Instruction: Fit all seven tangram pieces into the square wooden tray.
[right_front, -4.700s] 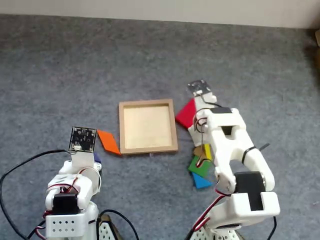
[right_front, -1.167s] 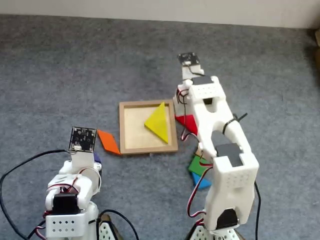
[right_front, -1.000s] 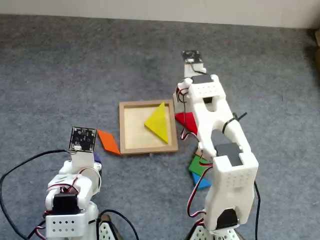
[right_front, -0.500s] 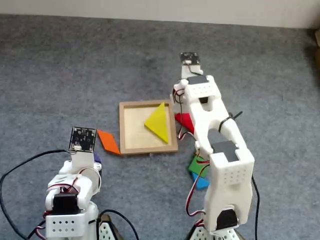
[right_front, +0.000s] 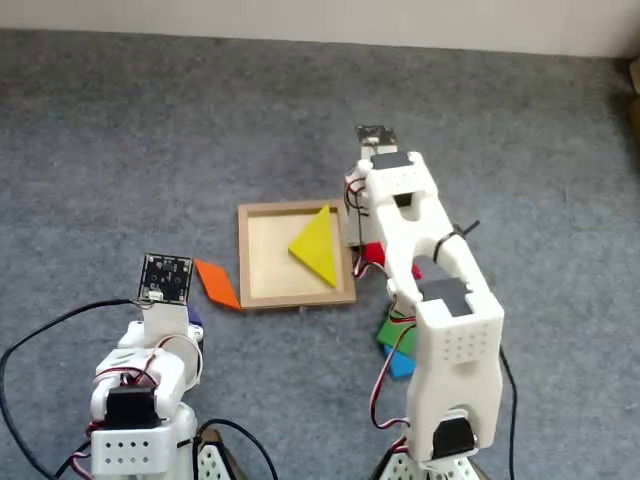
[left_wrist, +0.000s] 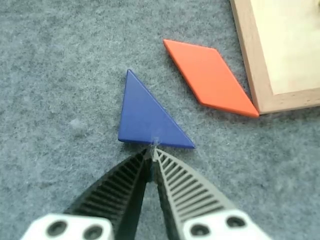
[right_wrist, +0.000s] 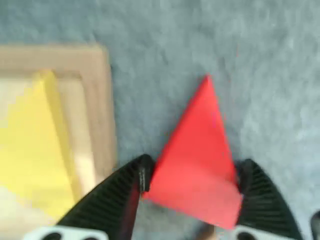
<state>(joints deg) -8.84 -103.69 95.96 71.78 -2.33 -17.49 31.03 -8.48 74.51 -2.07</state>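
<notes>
Two white robot arms sit side by side at a grey, felt-like tabletop (right_front: 150, 130), seen from above. The square wooden tray (right_front: 243, 255) lies ahead of them and holds one yellow triangle (right_front: 318, 245), towards its right wall. The right gripper (right_wrist: 194, 170) hangs low over the red triangle (right_wrist: 197, 140), which lies flat just outside that wall. Its jaws stand wide, one on either side of the piece; whether they touch it cannot be made out. The left gripper (left_wrist: 151, 151) has its jaws pressed together, tips at the edge of a dark blue triangle (left_wrist: 145, 117). Nearby, the tip of an orange parallelogram (left_wrist: 210, 77) meets the tray's corner. A green piece (right_front: 398, 332) lies near the right arm.

The step in hand looks like picking up the red triangle. To do it well, the jaws should probably bracket its thin edges squarely, close firmly, then lift it clear of the tray wall before carrying it over.
</notes>
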